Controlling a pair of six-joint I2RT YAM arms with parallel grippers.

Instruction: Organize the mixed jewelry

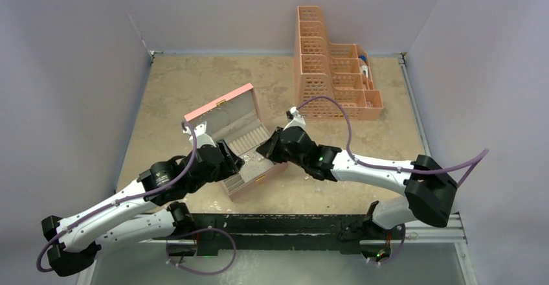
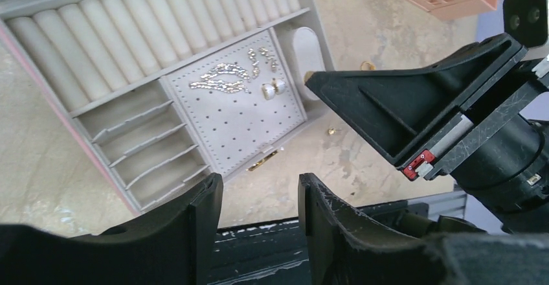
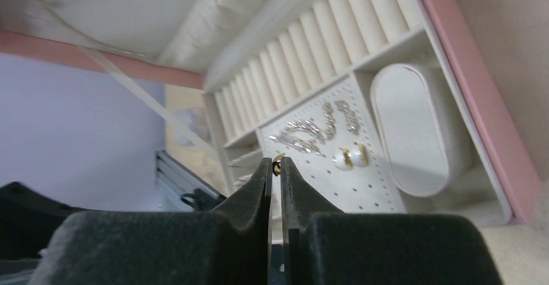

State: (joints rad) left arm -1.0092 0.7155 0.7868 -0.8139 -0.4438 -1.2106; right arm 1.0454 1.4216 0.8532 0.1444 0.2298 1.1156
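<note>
**Gold piece in the pinch, box part filled**

The right claw (image 3: 275, 171) has its fingers drawn almost together on a tiny gold piece (image 3: 278, 159), which shows only as a glint at the very tips. It hangs over the open box (image 1: 220, 105), above the pegged panel (image 2: 239, 129). The left claw (image 2: 259, 180) stands partly open and holds nothing. From above it sits at the box's 8 o'clock corner, with the right claw coming in from 3 o'clock.

Done so far, as far as can be seen:
- A cluster of silver pieces (image 2: 223, 78) lies on the panel towards its 12 o'clock edge.
- A pair of pearl studs (image 2: 272, 89) sits just beside them, at their 4 o'clock.

Left to do:
- The rolls (image 2: 129, 32) at the box's 12 o'clock side are bare.
- So are the slots (image 2: 145, 149) at 8 o'clock and the oval pad (image 2: 307, 48) at 2 o'clock.
- At least two gold bits lie loose on the table (image 2: 353, 13) outside the box. One (image 2: 368, 65) is at 3 o'clock of the pad, the other (image 2: 332, 130) near the box's 4 o'clock corner.
- The held piece is not yet set down.

By my reckoning the job is partly through: the silver is housed, the gold mostly not. The orange basket (image 1: 336, 71), at 1 o'clock of the box and well apart, seems to play no part here
</note>
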